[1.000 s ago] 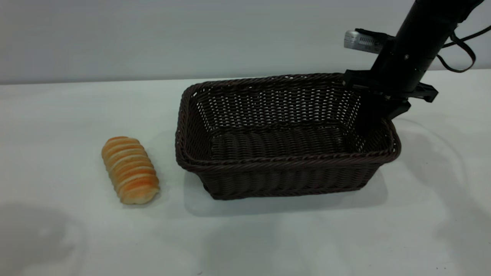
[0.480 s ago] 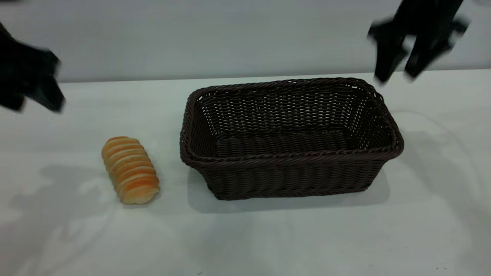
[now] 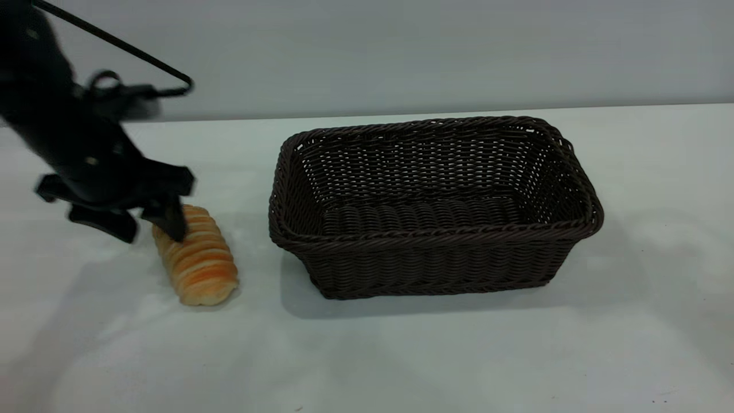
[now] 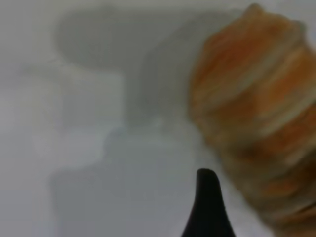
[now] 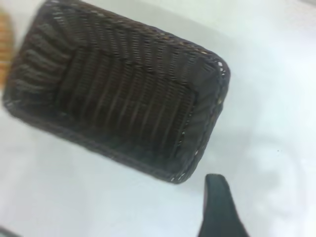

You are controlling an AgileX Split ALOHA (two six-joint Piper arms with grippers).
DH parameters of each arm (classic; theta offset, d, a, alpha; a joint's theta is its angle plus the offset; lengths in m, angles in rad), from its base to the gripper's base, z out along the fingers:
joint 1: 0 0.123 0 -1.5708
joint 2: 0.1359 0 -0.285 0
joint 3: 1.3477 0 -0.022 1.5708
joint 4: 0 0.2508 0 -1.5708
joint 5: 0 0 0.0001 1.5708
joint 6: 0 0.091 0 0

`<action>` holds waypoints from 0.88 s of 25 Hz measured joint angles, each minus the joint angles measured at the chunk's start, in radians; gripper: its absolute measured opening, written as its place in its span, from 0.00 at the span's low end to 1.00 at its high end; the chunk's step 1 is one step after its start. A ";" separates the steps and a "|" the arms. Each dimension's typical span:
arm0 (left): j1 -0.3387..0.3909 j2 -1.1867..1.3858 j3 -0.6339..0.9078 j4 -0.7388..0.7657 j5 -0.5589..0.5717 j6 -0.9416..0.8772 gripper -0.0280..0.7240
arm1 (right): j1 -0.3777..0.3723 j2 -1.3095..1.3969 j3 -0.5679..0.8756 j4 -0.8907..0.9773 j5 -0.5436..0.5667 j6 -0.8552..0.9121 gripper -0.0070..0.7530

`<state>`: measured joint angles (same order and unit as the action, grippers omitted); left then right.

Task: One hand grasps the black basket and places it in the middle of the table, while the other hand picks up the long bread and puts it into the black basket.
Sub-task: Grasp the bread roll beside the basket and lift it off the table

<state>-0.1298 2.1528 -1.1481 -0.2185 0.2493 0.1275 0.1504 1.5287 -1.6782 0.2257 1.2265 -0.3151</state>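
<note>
The black basket (image 3: pixel 433 206) stands empty on the white-grey surface (image 3: pixel 401 355), roughly in the middle of the exterior view, so the placing step looks done and the bread step is in hand. The left pincer (image 3: pixel 150 225) hangs low over the far end of the long bread (image 3: pixel 196 257), spread open, one finger in front of the loaf's far end and the other out to the side over bare surface, away from the basket. It does not yet straddle the loaf. In the left wrist view only one dark fingertip (image 4: pixel 207 197) shows, just beside the bread's orange flank.

The next move, I judge, calls for shifting toward the basket until the loaf lies between the fingers, then lowering and closing across its short width (the ridges run crosswise, so a grip there should sit in a groove).

The bread is an oblong golden-orange loaf with pale ribs, probably soft, so a light squeeze seems wise. The basket is dark woven wicker, rectangular, with flared sides and a braided rim.

The right pincer is outside the exterior view; its wrist camera shows a single dark fingertip (image 5: pixel 219 207) over bare surface just off the basket's corner, and I cannot tell how its fingers stand.
</note>
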 joint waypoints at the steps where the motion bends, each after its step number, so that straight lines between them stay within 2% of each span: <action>1: -0.014 0.011 -0.010 -0.001 0.000 0.005 0.81 | 0.000 -0.035 0.000 0.004 0.011 -0.001 0.67; 6: -0.036 0.054 -0.033 -0.002 -0.013 0.011 0.80 | 0.000 -0.185 0.088 0.009 0.014 -0.002 0.66; 9: -0.035 0.086 -0.037 -0.002 -0.028 0.010 0.72 | 0.000 -0.278 0.223 -0.003 0.014 -0.002 0.66; 10: -0.035 0.089 -0.038 -0.002 -0.032 0.010 0.65 | 0.000 -0.308 0.281 -0.011 0.014 0.002 0.66; 14: -0.035 0.091 -0.039 -0.005 -0.043 0.010 0.21 | 0.000 -0.467 0.530 -0.057 0.014 0.023 0.66; 15: -0.035 0.091 -0.039 -0.005 -0.044 0.010 0.16 | 0.000 -0.516 0.598 -0.062 0.014 0.026 0.66; 22: -0.035 -0.043 -0.037 0.025 0.026 0.012 0.14 | 0.000 -0.889 0.981 -0.081 0.014 0.059 0.66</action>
<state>-0.1650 2.1099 -1.1846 -0.1938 0.2751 0.1397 0.1504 0.6394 -0.6976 0.1442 1.2401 -0.2563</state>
